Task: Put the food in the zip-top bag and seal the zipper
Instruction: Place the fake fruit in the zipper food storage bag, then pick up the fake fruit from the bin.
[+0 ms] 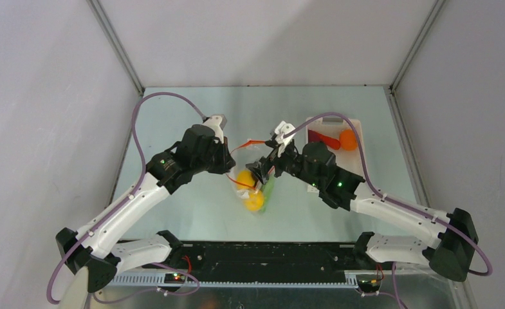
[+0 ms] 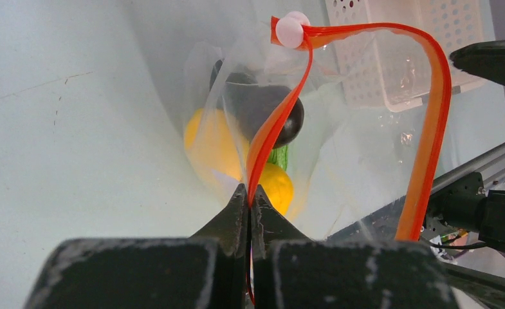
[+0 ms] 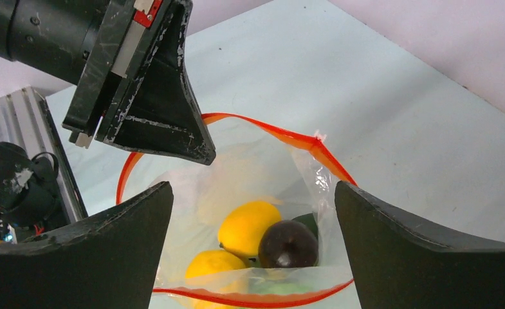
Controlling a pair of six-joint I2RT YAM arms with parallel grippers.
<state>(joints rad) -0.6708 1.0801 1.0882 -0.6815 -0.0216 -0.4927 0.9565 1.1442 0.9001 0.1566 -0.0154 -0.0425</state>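
Note:
The clear zip-top bag [image 3: 237, 174] hangs open between my grippers, also in the top view [image 1: 253, 193]. Inside are two yellow lemons [image 3: 247, 225] [image 3: 212, 267], a dark purple piece [image 3: 288, 243] and a green piece [image 2: 278, 154]. My left gripper [image 2: 249, 192] is shut on the orange-red zipper [image 2: 272, 122] and holds that edge up; it also shows in the top view [image 1: 230, 168]. The zipper's white slider [image 2: 289, 31] sits at the far end. My right gripper [image 3: 253, 187] is open and empty over the bag's mouth [image 1: 261, 174].
A white slotted basket [image 1: 359, 129] stands at the right rear, holding a red chili [image 1: 325, 136] and an orange [image 1: 348, 139]. Its wall shows in the left wrist view [image 2: 397, 58]. Grey enclosure walls rise around the table.

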